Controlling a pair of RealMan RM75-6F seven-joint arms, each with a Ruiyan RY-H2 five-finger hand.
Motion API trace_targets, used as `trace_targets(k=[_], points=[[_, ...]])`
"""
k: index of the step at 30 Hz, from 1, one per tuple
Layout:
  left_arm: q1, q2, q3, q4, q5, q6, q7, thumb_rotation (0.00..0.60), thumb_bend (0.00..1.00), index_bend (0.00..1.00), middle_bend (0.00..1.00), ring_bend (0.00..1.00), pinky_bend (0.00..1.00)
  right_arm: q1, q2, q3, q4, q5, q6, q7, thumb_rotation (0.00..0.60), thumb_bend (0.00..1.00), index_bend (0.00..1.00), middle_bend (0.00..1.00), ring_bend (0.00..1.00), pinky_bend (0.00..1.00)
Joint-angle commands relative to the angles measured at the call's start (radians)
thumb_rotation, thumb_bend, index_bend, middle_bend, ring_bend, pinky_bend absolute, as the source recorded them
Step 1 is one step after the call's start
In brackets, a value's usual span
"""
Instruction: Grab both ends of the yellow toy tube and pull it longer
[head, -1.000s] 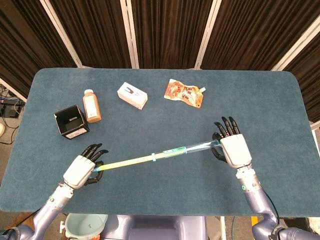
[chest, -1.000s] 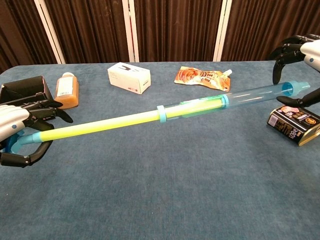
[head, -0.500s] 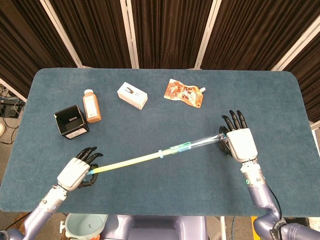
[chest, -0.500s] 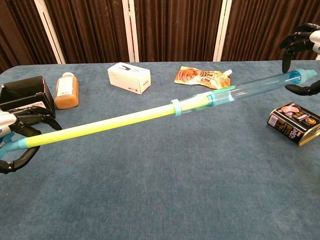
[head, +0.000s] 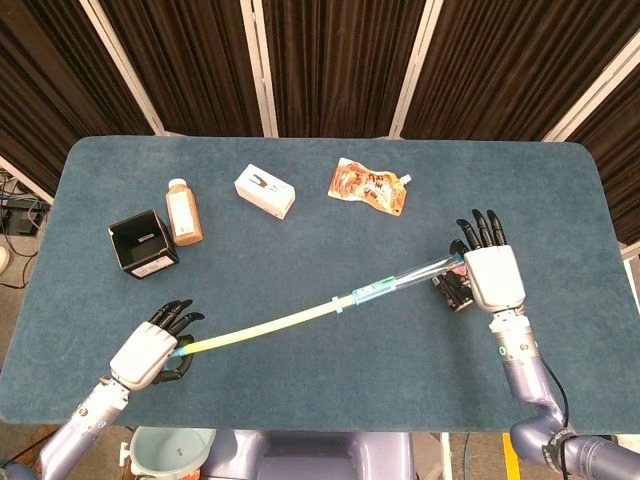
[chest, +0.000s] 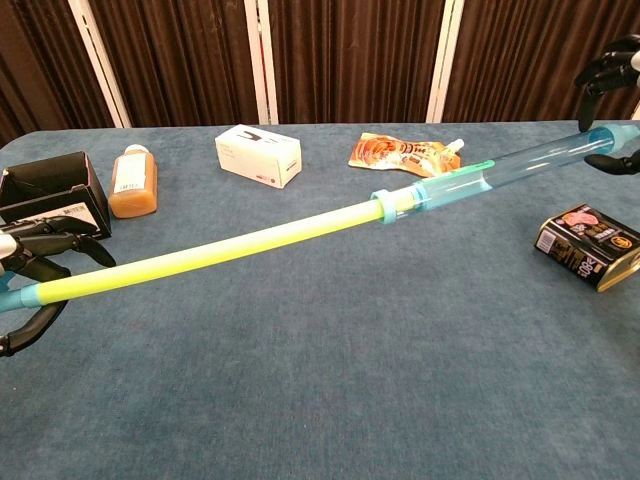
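Observation:
The yellow toy tube (head: 285, 323) (chest: 230, 245) stretches above the table from lower left to right, its yellow inner rod drawn far out of a clear blue sleeve (head: 415, 274) (chest: 520, 164). My left hand (head: 148, 352) (chest: 30, 270) grips the rod's blue-capped end near the table's front left. My right hand (head: 490, 275) (chest: 615, 90) holds the sleeve's far end at the right, and its fingers still show at the chest view's right edge.
A dark tin can (head: 450, 291) (chest: 588, 246) lies under the right hand. A black box (head: 143, 243), a brown bottle (head: 183, 211), a white carton (head: 265, 190) and an orange pouch (head: 368, 186) sit along the back half of the blue table (head: 320, 400).
Both hands have moved apart, the left toward the front left and the right further right. The yellow rod has slid much further out of the clear sleeve.

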Motion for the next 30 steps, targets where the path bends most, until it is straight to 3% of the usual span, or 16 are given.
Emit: trace_targets(k=[1, 20, 24, 26, 30], points=[[0.001, 0.000, 0.002, 0.000, 0.005, 0.000, 0.001, 0.600, 0.74, 0.73, 0.20, 0.06, 0.11, 0.003, 0.001, 0.003, 0.005, 0.007, -0.003, 0.002, 0.600, 0.53, 0.89, 0.20, 0.00, 0.00], [0.005, -0.020, 0.009, 0.014, 0.042, 0.008, -0.021, 0.600, 0.74, 0.73, 0.20, 0.06, 0.11, 0.026, -0.015, 0.013, 0.031, 0.041, 0.001, -0.046, 0.600, 0.53, 0.90, 0.20, 0.00, 0.00], [0.004, -0.025, 0.000, 0.018, 0.028, 0.000, -0.028, 0.600, 0.73, 0.69, 0.19, 0.05, 0.11, 0.026, -0.014, 0.013, 0.029, 0.050, -0.002, -0.038, 0.600, 0.52, 0.89, 0.20, 0.00, 0.00], [0.003, -0.027, 0.000, 0.019, 0.029, -0.003, -0.031, 0.600, 0.71, 0.62, 0.19, 0.06, 0.11, 0.025, -0.015, 0.008, 0.031, 0.052, -0.004, -0.042, 0.600, 0.50, 0.84, 0.18, 0.00, 0.00], [-0.001, -0.028, 0.005, 0.030, 0.040, -0.006, -0.044, 0.600, 0.51, 0.35, 0.17, 0.06, 0.11, 0.018, -0.006, -0.005, 0.023, 0.063, -0.019, -0.027, 0.600, 0.42, 0.42, 0.06, 0.00, 0.00]])
